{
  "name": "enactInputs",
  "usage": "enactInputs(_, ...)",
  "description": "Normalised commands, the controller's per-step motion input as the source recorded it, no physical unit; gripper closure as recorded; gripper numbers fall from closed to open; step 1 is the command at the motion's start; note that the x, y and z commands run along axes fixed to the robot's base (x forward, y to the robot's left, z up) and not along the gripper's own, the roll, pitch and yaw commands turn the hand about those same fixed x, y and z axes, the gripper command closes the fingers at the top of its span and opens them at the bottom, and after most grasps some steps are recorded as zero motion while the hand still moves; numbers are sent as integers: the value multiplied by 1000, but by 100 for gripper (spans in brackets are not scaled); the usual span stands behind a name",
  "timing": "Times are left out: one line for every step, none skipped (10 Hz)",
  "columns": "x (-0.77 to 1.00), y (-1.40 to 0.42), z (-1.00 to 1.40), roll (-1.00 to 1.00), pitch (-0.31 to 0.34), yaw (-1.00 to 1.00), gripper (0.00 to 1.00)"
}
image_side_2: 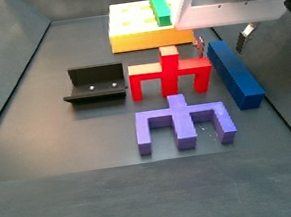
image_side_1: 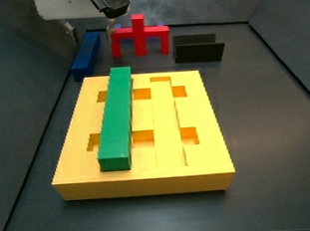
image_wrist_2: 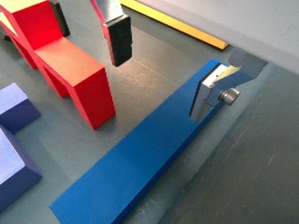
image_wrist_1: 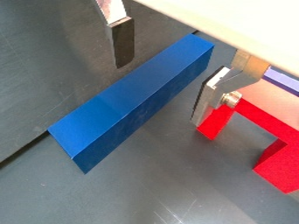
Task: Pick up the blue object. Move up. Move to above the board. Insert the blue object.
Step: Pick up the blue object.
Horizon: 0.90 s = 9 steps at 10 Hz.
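Note:
The blue object is a long dark blue bar lying flat on the grey floor, also seen as the blue object beside the red block. My gripper is open over the bar's middle, one finger on each side and neither pad touching it. The gripper holds nothing. The board is a large yellow slab with grooves and square holes, and a green bar lies in one groove. The gripper hangs below the white wrist housing.
A red branched block lies right next to the blue bar, close to one finger. A purple branched block lies in front of it. The dark fixture stands on the floor to the side.

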Motion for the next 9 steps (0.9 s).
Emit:
enactInputs(0,0,-286,329,34,0,0)
enactInputs(0,11,-403,359,19,0,0)
enactInputs(0,43,-360,367,30,0,0)
enactInputs(9,74,-254,309,56,0,0)
enactInputs(0,123,-231,307,66,0,0)
enactInputs(0,151,-220,316,67,0,0)
enactInputs(0,151,-200,299,60,0,0)
enactInputs(-80,126,-74,244,59,0,0)
enactInputs(-163,0,0,177,11,0,0)
